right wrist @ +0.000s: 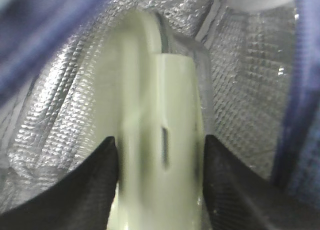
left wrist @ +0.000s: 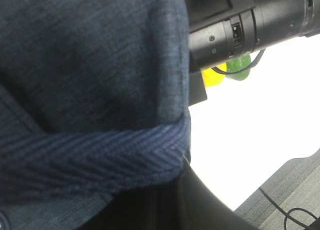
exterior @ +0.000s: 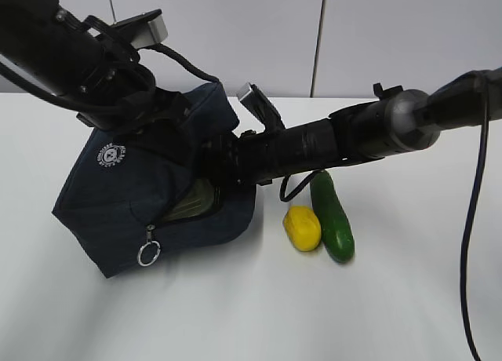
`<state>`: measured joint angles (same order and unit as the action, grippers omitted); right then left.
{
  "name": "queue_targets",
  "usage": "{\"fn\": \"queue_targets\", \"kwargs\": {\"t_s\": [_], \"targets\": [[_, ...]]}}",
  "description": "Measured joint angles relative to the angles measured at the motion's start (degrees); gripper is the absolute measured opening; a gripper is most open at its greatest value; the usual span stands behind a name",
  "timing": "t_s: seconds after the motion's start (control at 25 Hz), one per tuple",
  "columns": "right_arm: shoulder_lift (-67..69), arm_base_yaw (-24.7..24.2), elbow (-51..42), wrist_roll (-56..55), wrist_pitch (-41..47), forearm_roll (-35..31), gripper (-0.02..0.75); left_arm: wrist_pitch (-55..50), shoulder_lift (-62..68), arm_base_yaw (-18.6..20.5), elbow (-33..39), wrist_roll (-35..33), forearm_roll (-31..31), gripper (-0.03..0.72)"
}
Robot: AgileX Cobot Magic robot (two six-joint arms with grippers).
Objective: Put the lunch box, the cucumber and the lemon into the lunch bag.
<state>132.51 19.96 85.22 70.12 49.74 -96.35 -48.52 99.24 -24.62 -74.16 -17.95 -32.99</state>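
Exterior view: the lunch bag (exterior: 157, 196) lay tipped on its side on the white table (exterior: 235, 314), its opening turned toward the right arm, whose forearm reached into that opening so that its gripper was hidden from this camera. The left arm came down onto the upper rear of the bag; its gripper was buried against the fabric there, and whether it pinched the cloth or only pressed on it could not be told. A zipper ring pull (exterior: 148, 253) hung below the opening.

Right wrist view: the right gripper (right wrist: 160, 155) was inside the bag, closed onto the lunch box (right wrist: 160, 140), one dark finger (right wrist: 97, 175) pressed on each flank of the pale green lid. The silver quilted lining (right wrist: 65, 110) surrounded the box ahead of and to both sides of the gripper. The box appeared well inside but not yet released.

Left wrist view: navy cloth and a woven handle strap (left wrist: 90, 155) filled the frame just in front of the left gripper, whose jaws were not visible.

Outside the bag, in front of and below the right forearm, the lemon (exterior: 302, 228) and the cucumber (exterior: 332, 216) lay on the table, touching or nearly so, the lemon nearer the bag.

Progress, as judged: the first of three items was being delivered; releasing the box, then loading the lemon and the cucumber, remained.
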Motion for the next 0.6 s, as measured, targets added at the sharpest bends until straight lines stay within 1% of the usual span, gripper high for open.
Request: {"fn": "queue_targets", "kwargs": {"t_s": [0.24,0.44,0.6], "targets": [[0.0,0.0,0.0,-0.5,0.0,2.2,0.398,0.0,0.0,0.0,0.0,0.0,-0.4,-0.009],[0.0,0.0,0.3,-1.3,1.7,4.1,0.433,0.0,0.2,0.0,0.0,0.0,-0.5,-0.009],[0.0,-0.1,0.4,-2.2,3.6,5.9,0.440,0.0,0.2,0.0,0.0,0.0,-0.7,-0.009]]}}
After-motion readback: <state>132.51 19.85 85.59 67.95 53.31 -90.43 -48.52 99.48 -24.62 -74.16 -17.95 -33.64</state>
